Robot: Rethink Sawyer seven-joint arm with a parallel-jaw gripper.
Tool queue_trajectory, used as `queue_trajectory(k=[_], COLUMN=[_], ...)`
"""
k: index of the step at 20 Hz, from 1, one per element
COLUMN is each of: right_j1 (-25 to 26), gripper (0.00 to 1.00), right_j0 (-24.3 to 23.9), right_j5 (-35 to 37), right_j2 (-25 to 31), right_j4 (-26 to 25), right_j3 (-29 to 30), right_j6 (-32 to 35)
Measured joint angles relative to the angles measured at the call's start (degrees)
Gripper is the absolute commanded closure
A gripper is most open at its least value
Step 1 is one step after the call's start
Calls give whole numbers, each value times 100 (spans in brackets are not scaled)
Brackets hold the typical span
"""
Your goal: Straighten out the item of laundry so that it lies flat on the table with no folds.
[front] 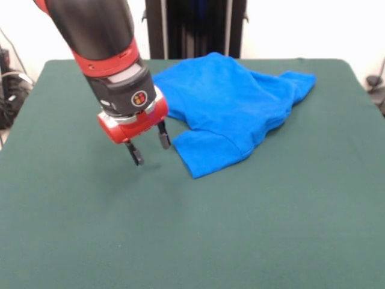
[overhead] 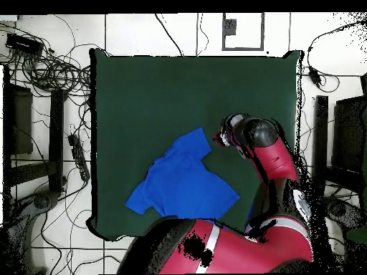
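The item of laundry (front: 231, 108), a royal-blue T-shirt, lies mostly flat, with a few wrinkles, on the far part of the green table (front: 192, 229). One sleeve points toward the near side, another toward the right edge. My gripper (front: 148, 144) hangs just left of the near sleeve, open, with nothing between its two black fingers, a little above the table. From above, the shirt (overhead: 183, 179) sits close to the table's (overhead: 158, 100) bottom edge, and the gripper (overhead: 222, 137) is beside its upper right corner.
Cables and equipment (overhead: 43, 64) lie on the floor left of the table. The red arm (overhead: 279, 172) reaches over the table's lower right corner. A black stand (front: 195, 27) rises behind the table's far edge.
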Motion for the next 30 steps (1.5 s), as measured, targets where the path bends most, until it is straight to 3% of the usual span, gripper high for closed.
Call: queue_trajectory(k=[19,30], right_j1=[25,144], gripper=[0,0], right_j0=[766,788], right_j5=[-381,-721], right_j2=[28,21], right_j4=[13,45], right_j3=[101,42], right_j6=[0,0])
